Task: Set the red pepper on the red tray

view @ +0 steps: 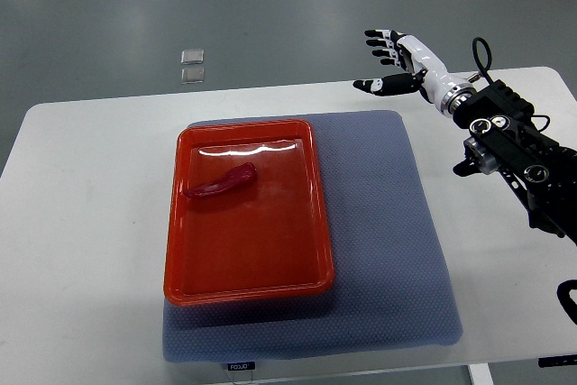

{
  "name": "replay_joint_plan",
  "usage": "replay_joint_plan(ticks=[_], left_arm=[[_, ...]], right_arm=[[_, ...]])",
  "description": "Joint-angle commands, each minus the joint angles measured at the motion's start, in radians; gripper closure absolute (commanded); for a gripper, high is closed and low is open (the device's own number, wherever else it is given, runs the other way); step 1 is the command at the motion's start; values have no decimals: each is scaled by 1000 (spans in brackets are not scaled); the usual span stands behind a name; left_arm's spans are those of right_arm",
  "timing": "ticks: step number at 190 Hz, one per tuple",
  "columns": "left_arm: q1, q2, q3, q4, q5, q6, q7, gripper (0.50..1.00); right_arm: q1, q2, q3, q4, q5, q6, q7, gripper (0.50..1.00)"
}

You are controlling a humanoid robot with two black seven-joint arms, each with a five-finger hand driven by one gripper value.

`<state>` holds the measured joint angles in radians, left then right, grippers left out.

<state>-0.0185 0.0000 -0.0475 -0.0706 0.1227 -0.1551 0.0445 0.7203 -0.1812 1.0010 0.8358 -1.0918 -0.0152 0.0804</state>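
Note:
A red pepper point(222, 182) lies inside the red tray point(248, 277), in its upper left part. The tray rests on a grey-blue mat on the white table. My right hand point(389, 60) hovers over the table's far edge, well to the upper right of the tray, with its fingers spread and nothing in them. Its black arm comes in from the right edge. The left arm does not show.
The grey-blue mat point(397, 259) extends to the right of and in front of the tray. Bare white tabletop point(81, 223) lies to the left. Two small clear squares point(192, 65) sit on the floor beyond the table.

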Motion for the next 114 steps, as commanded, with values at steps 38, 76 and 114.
replay_joint_plan(ticks=[38,76,114], left_arm=[[0,0,0,0,0,0,0,500],[0,0,0,0,0,0,0,500],[0,0,0,0,0,0,0,500]], right_arm=[[-113,115,278,0,155,9,-7,605],[-147,167,367,2,162,1,-2,587],[-145,161,386,2,191,-26,9,587]])
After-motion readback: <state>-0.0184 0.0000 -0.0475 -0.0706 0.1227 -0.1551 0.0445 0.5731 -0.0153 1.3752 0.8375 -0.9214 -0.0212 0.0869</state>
